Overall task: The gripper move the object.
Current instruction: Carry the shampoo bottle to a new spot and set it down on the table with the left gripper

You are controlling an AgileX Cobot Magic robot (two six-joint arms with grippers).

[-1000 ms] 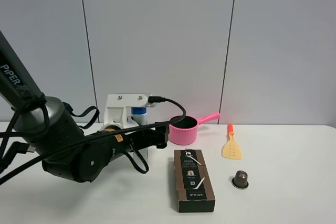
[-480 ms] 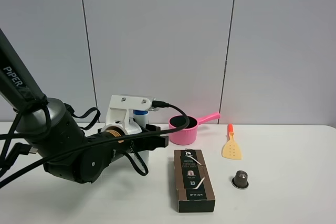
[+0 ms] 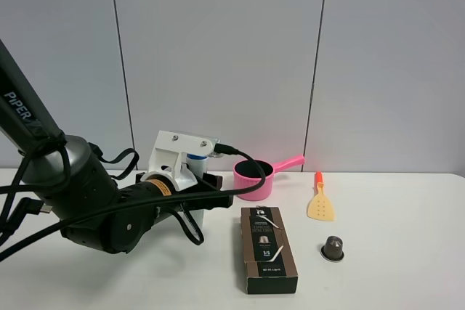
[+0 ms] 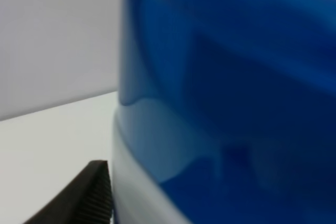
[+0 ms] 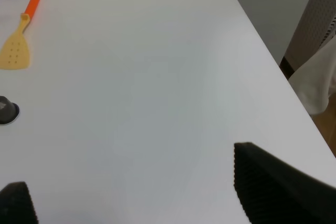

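The white shampoo bottle stands at the back left of the table. In the exterior view its blue cap (image 3: 193,158) and parts of its white body show behind the arm's white bracket and gripper. In the left wrist view the bottle (image 4: 220,108) fills the frame with its blue label, very close. My left gripper (image 3: 212,195) reaches around the bottle's lower body with its jaws closed on it. One black finger (image 4: 86,195) lies right against the bottle's white side; the other is hidden. My right gripper (image 5: 126,177) is open and empty above bare table and does not show in the exterior view.
A pink saucepan (image 3: 254,177) stands just right of the bottle. A dark brown box (image 3: 267,249) lies in front of it. A yellow spatula with an orange handle (image 3: 320,201) and a small dark capsule (image 3: 333,248) lie to the right. The table's right edge (image 5: 273,56) is near my right gripper.
My left arm's wrist has shifted right and tilted, with the black jaws dropping lower around the bottle. The bottle, saucepan and box stay where they were.
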